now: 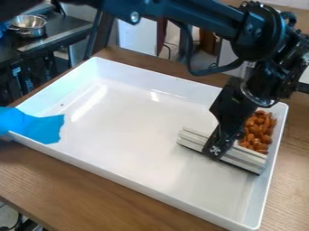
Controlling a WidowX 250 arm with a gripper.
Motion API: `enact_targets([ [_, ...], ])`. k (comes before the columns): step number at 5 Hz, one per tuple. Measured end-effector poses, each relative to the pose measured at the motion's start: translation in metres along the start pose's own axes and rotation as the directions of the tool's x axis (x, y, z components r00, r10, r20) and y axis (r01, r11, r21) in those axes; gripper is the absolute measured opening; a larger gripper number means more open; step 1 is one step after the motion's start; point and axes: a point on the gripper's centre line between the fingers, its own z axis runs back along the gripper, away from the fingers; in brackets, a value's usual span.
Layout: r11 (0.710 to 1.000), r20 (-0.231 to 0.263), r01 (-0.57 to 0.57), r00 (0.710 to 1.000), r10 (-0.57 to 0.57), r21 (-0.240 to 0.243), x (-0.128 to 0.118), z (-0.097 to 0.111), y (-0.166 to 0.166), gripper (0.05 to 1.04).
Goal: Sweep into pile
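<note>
1 white tray (133, 122) | inside: 1 brown pile (260, 130), 1 sweeping bar (245, 159)

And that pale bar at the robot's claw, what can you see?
The pale bar is long, off-white, ridged lengthwise, with a dark lower edge. Its material is unclear. It sits slantwise in the white tray, toward the picture's right. The black gripper appears to grip it mid-length; orange-brown pieces lie behind.

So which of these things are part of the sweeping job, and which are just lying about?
Part of the job:
- gripper
- ridged bar it holds
- brown pieces beyond the bar
- white tray

Just there:
- blue sheet over the tray's edge
- metal bowl, upper left
- wooden table
</note>
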Motion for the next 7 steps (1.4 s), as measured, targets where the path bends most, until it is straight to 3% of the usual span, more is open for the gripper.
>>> enact_targets([
  [3,0.998,0.008,-0.029,1.0,0.029,-0.051,0.009,0.013,-0.032,0.377],
  [4,0.996,-0.015,0.016,1.0,-0.017,-0.091,0.028,0.031,-0.029,0.377],
  [5,0.975,-0.05,0.154,0.985,-0.164,-0.162,0.074,0.059,-0.023,0.377],
  [6,0.899,0.001,0.399,0.914,-0.405,-0.182,0.106,0.047,-0.02,0.378],
  [7,0.817,0.06,0.556,0.83,-0.554,-0.153,0.118,0.021,-0.017,0.377],
])
